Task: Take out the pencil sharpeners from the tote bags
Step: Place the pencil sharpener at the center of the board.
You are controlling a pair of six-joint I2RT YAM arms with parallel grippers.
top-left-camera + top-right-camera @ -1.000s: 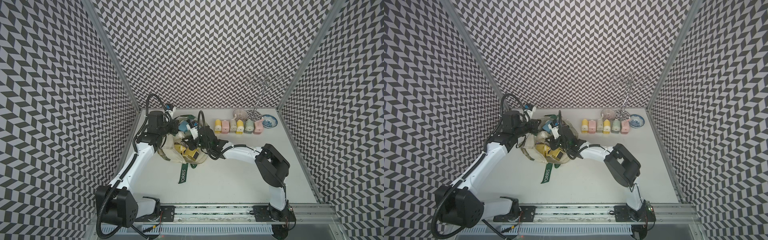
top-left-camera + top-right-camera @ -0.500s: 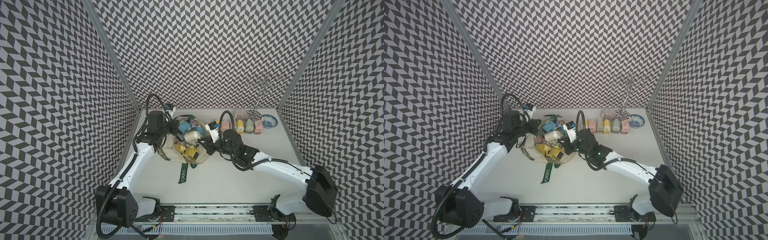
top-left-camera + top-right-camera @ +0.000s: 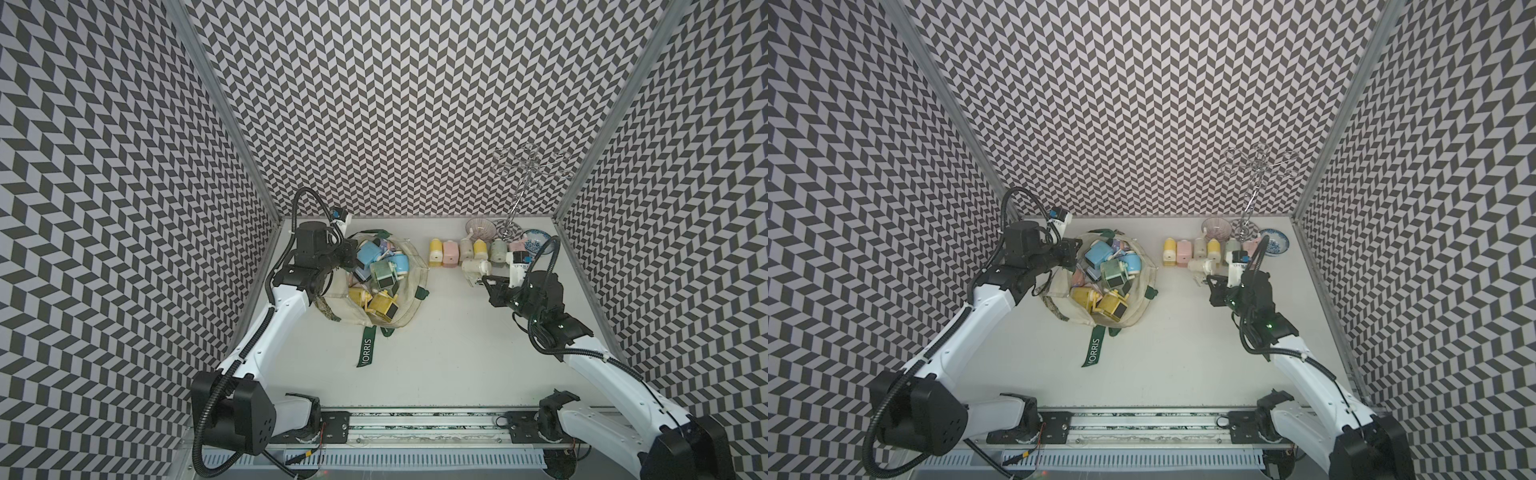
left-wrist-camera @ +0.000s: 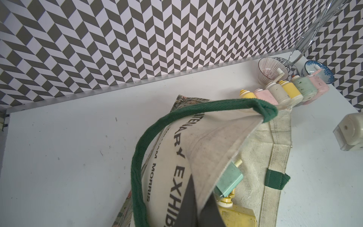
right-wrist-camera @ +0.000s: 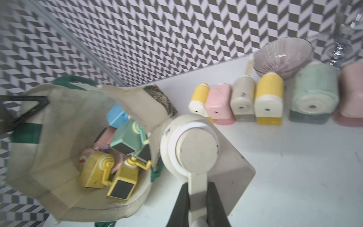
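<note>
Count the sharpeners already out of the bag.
7. Six in a row by the back wall: yellow, pink, beige, second yellow, green, end pink. One cream sharpener is held in the right pincer near that row. The arm may hide more.

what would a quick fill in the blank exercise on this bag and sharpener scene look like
1. The left pincer pinches the rim of the tote bag, whose strap on the table reads ___.
2. The right pincer grips the beige sharpener by its ___.
3. ___ sharpeners sit in the row by the back wall.
Missing words: MORRIS; crank; six
</note>
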